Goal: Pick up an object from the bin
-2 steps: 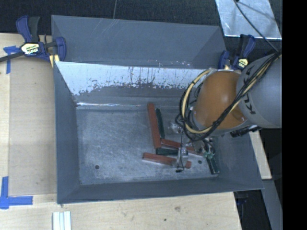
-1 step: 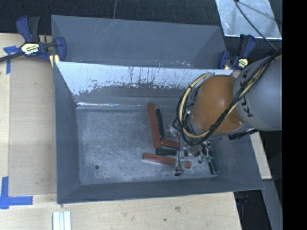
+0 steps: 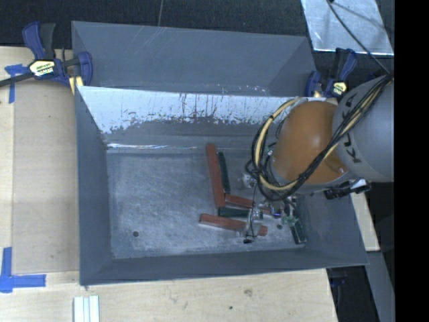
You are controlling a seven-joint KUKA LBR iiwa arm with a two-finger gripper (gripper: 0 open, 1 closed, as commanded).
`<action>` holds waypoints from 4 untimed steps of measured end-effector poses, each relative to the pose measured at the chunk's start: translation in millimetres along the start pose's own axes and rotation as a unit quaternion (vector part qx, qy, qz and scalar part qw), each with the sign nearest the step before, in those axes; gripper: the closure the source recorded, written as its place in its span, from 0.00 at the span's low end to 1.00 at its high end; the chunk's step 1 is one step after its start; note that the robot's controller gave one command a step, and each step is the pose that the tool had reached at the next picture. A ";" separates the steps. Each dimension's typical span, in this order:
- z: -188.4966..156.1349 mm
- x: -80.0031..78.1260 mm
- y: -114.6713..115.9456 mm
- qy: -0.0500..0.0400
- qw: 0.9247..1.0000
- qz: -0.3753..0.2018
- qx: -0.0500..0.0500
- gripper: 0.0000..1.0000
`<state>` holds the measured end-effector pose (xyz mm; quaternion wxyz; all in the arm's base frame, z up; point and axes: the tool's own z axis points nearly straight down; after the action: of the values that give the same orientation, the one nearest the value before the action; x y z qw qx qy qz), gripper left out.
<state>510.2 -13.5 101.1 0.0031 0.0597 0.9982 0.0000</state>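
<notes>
- Camera view looked down into a grey metal bin (image 3: 94,180), with the arm reaching in from the right under an orange cover (image 3: 305,143).
- The gripper (image 3: 250,233) sat low over the right half of the floor, at the right end of a flat reddish-brown bar (image 3: 220,222). Whether it was open or closed could not be told.
- A dark bar (image 3: 232,212) lay just above that one. A longer reddish-brown bar (image 3: 214,176) ran toward the back wall, with a thin dark stick (image 3: 224,172) beside it.
- The flat bar looked stiff, light and smooth. It would probably pivot if pinched at its end, so a hold across its narrow width near the middle seemed safest.
</notes>
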 end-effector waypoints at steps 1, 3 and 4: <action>22.8 4.2 7.4 0.003 0.999 -0.032 0.000 0.00; 30.6 13.1 9.9 0.002 0.997 0.073 0.000 1.00; 1.5 12.4 9.5 0.001 0.997 0.073 0.000 1.00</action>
<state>499.1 -2.6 99.5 0.0022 0.1322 0.9912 0.0002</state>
